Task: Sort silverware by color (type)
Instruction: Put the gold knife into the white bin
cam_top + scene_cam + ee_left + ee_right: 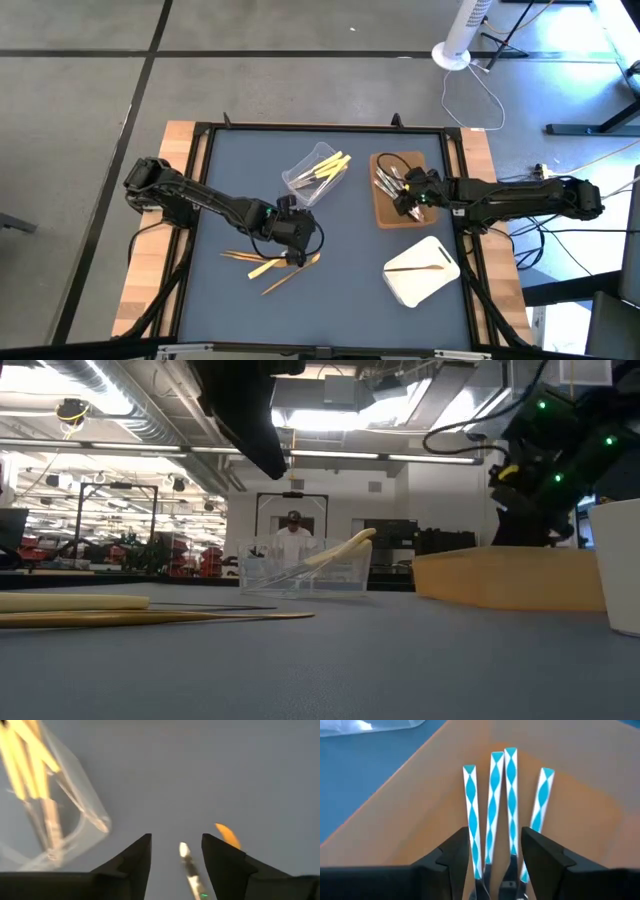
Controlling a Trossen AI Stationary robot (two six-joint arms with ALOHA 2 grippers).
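Observation:
Several pale yellow utensils (328,168) stand tilted in the clear tub (305,180). Several shiny silver utensils (492,800) lie side by side on the brown tray (385,212). One orange-brown utensil (420,267) lies across the white tray (425,285). Loose pale yellow and orange-brown utensils (265,264) lie on the blue mat. My left gripper (296,252) hangs open just above them; a thin utensil (186,860) shows in the gap between its fingers and an orange-brown tip (227,835) beside one finger. My right gripper (495,845) is open above the silver handles.
The blue mat (360,290) has a black raised frame around it, with wooden table edges on both sides. The tub sits at the middle far side, the brown tray to its right, the white tray near the right front. Bare mat lies at the near left.

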